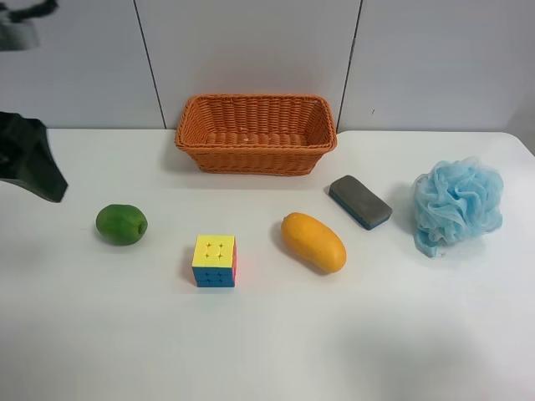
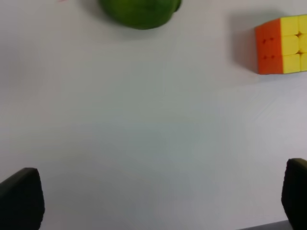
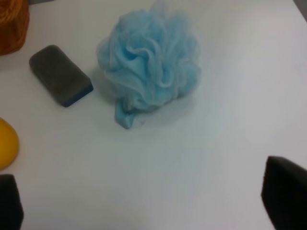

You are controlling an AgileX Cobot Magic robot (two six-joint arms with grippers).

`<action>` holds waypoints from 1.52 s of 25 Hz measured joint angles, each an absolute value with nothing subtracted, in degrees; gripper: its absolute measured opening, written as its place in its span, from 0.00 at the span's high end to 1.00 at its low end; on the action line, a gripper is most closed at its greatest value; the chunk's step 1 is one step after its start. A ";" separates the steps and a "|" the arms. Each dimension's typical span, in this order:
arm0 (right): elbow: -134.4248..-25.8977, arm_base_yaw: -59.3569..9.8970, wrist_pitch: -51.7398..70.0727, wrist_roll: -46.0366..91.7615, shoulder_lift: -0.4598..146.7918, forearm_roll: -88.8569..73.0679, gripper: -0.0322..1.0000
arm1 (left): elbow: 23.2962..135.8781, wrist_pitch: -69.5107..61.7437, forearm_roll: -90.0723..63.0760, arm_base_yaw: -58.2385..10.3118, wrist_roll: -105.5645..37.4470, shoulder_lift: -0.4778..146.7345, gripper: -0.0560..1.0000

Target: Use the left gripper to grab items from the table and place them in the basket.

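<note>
— On the white counter [image 1: 267, 351], which item lies closest to the left gripper [image 2: 158, 199]?

— The green fruit [image 1: 121, 224]. From the high camera, the left arm [image 1: 29, 159] hangs above the counter at the view's left edge, with the fruit near it, toward the counter's middle. The wrist camera shows the fruit ahead of the jaws and the puzzle cube [image 1: 215, 260] ahead too, but off to one side.

— How do the jaws stand?

— Spread wide, with nothing but bare counter between them. The right gripper [image 3: 146, 201], hovering near the blue pouf [image 1: 458, 205] and the grey eraser [image 1: 359, 201], is likewise parted and empty.

— And the basket [image 1: 251, 154]?

— It stands at the counter's far side, behind the row of items, with nothing showing inside. The mango [image 1: 313, 242] lies between cube and eraser, its long axis slanting across the view.

— What does the reach turn on?

— Probably a move forward and down onto the fruit. It is nearly round, only slightly longer across the high view, so the angle of the jaws should matter little. The left arm is plainly the nearer one.
</note>
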State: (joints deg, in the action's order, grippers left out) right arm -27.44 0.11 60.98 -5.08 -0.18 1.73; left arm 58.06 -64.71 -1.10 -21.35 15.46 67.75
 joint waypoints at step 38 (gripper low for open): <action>-27.44 0.11 60.98 -5.08 -0.18 1.73 0.01 | 66.72 -38.35 -8.42 -38.00 30.12 111.23 0.01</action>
